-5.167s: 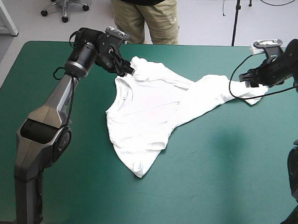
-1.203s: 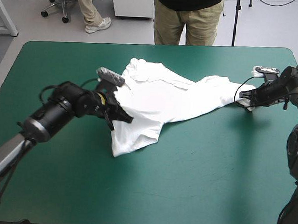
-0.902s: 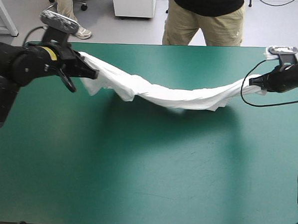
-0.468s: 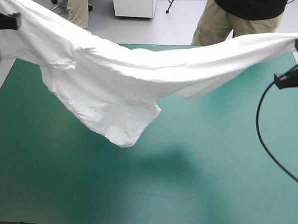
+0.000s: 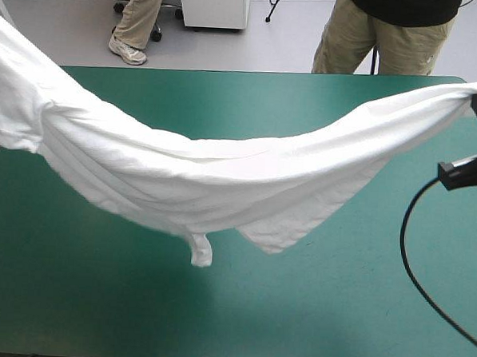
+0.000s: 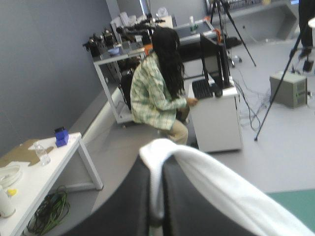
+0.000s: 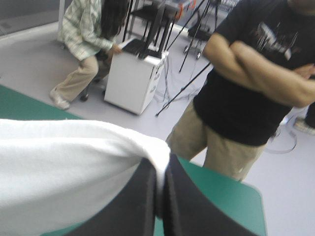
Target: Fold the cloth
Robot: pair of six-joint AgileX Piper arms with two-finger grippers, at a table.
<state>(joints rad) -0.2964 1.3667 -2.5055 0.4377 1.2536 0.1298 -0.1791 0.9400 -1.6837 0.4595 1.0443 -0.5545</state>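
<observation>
A limp white short-sleeved T-shirt (image 5: 223,174) sags in mid-air over the teal-green table (image 5: 296,309), left jaws and right jaws each clamped on an end; light, soft cloth, probably best held by its edges.

Broad black fin-curved fingers (image 6: 123,211) on left end effector (image 6: 157,169) and right end effector (image 7: 158,172).

You can count one white T-shirt (image 5: 222,178), one table (image 5: 311,318) with a teal-green cover, and two grippers, the left gripper (image 6: 156,164) and the right gripper (image 7: 161,164), each with two black fingers (image 6: 130,201), so four fingers in all, and each gripper has one end of the T-shirt.
</observation>
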